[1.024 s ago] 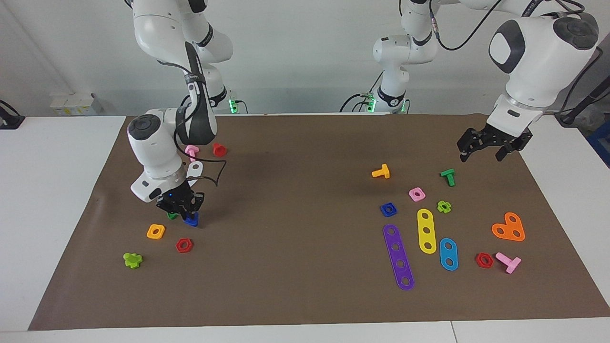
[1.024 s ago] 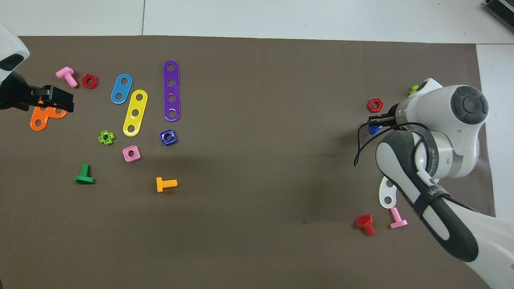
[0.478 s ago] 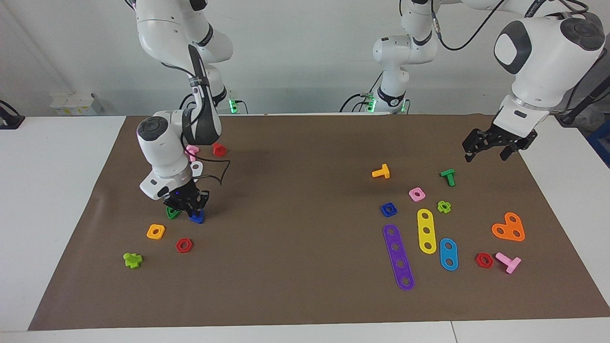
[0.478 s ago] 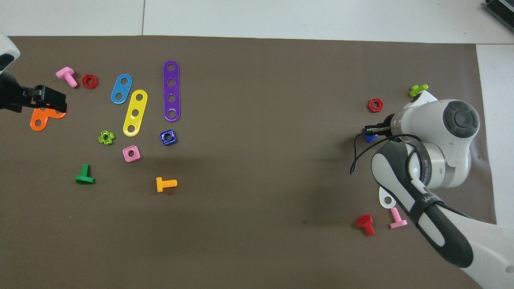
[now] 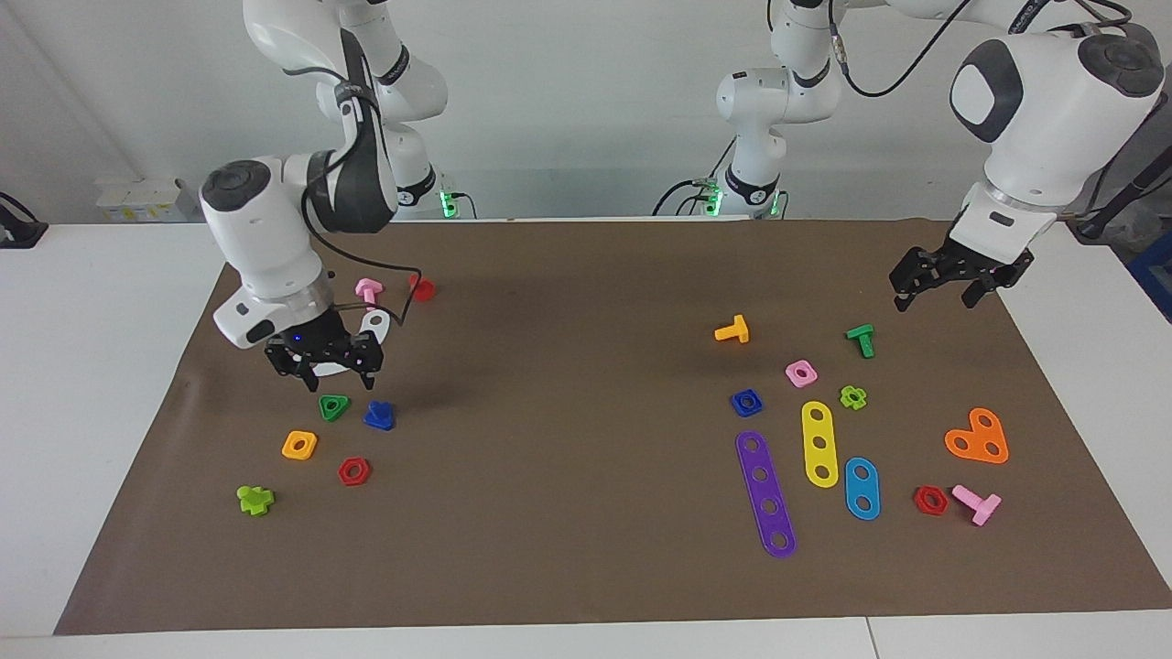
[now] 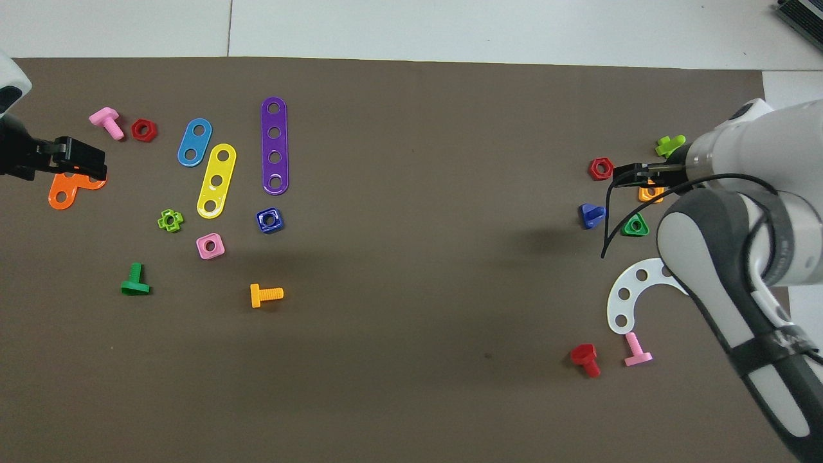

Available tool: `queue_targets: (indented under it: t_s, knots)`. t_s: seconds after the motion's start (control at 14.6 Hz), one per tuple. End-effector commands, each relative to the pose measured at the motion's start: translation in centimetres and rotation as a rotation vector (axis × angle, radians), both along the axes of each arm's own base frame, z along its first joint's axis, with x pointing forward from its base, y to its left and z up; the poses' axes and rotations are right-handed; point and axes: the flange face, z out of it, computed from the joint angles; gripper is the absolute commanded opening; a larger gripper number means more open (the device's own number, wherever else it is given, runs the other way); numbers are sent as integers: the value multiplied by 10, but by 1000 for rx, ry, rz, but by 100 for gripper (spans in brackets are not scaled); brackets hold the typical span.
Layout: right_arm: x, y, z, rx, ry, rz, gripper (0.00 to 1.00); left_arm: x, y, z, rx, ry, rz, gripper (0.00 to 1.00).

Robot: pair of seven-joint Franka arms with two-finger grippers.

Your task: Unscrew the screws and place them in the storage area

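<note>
The dark-blue bolt [image 5: 378, 415] lies on the brown mat beside the green triangular nut [image 5: 334, 406]; it also shows in the overhead view [image 6: 591, 215]. This storage patch also holds the orange square nut [image 5: 299, 445], the red hexagonal nut [image 5: 353, 471] and the white curved strip [image 6: 627, 289]. My right gripper [image 5: 325, 364] is open and empty, raised over the nuts and apart from the bolt. My left gripper [image 5: 943, 284] is open and empty, and waits in the air over the mat's edge at the left arm's end.
A pink bolt [image 5: 368, 291] and a red bolt [image 5: 421, 287] lie nearer to the robots than the strip. A lime cross piece [image 5: 255, 499] lies farther out. Toward the left arm's end lie purple [image 5: 765, 494], yellow [image 5: 819, 443] and blue [image 5: 861, 488] strips, a blue square nut [image 5: 746, 402] and several bolts.
My right gripper opened, let go of the dark-blue bolt onto the mat beside the green nut, then rose almost straight up. The left gripper barely moved.
</note>
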Motion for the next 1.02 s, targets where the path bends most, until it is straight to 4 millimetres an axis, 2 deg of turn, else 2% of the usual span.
queue_targets:
  t_s: [0.0,0.41,0.48,0.55,0.68,0.75,0.96]
  knots:
    - [-19,-10,45,23,-11,-65,100,-9,3,2,15,-9,13,100]
    - [-57,-46,160,22,94,-112,100,-9,3,2,15,-9,13,100]
    - [-68,-46,179,25,96,-110,100,-9,3,2,15,-10,13,100]
    - [-72,-45,183,21,117,-110,100,-9,3,2,15,-9,13,100]
    - [-82,-46,178,9,145,-108,100,-9,3,2,15,-9,13,100]
    - [-83,-46,170,7,151,-100,100,-9,3,2,15,-9,13,100]
    - [-81,-43,167,-30,139,-78,100,-9,3,2,15,-10,13,100]
